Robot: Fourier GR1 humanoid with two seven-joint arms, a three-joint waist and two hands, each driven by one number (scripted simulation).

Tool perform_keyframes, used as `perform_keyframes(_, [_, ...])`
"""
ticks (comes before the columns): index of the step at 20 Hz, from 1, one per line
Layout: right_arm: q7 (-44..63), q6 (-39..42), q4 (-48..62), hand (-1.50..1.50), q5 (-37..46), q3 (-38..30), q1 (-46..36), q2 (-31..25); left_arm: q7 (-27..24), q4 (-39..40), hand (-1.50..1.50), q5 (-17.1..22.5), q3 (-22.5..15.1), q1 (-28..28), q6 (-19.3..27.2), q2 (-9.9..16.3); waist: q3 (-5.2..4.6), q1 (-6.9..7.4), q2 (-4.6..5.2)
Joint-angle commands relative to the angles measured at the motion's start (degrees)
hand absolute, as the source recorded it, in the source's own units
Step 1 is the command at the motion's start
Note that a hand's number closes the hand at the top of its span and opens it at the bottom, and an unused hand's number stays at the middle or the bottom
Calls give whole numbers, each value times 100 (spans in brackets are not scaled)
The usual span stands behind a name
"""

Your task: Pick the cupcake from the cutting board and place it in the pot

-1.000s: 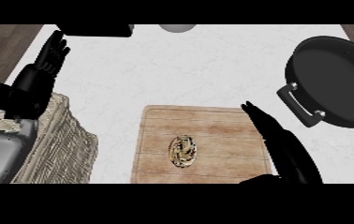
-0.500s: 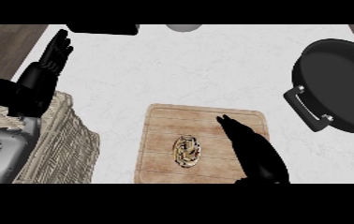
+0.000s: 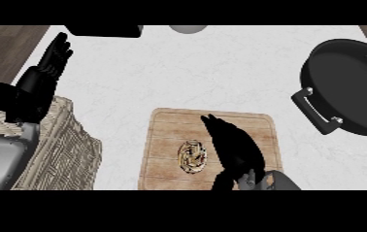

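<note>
**Right hand over the board, cupcake just beside it**

My right hand (image 3: 235,146) lies over the wooden cutting board (image 3: 166,143), a pale rectangle with rounded corners and straight plank grain. My fingers (image 3: 213,124) are stretched out straight and close together, pointing away from me up the board, and they hold nothing. The cupcake (image 3: 191,156) sits on the board just to the left of my palm, a small round thing with a swirled brown and cream top; I cannot tell whether my hand touches it.

The pot (image 3: 342,80) stands well apart at the right edge of the white, faintly marbled desk (image 3: 186,71). It is round, matte black and hollow, with a looped handle fixed by pale metal ends on its near side.

My left hand (image 3: 49,67) rests open at the left edge, fingers straight and pointing upward. Below it a woven basket (image 3: 61,153) shows a coarse, ribbed weave in pale straw colour.
</note>
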Motion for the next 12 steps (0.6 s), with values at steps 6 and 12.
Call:
perform_keyframes(6, [914, 510, 928, -150, -81, 19, -619, 562, 336, 478, 0, -180, 36, 1039, 217, 32, -145, 13, 77])
perform_keyframes(12, [955, 410, 1467, -150, 48, 162, -745, 925, 202, 487, 0, -95, 114, 1153, 47, 5, -148, -55, 77])
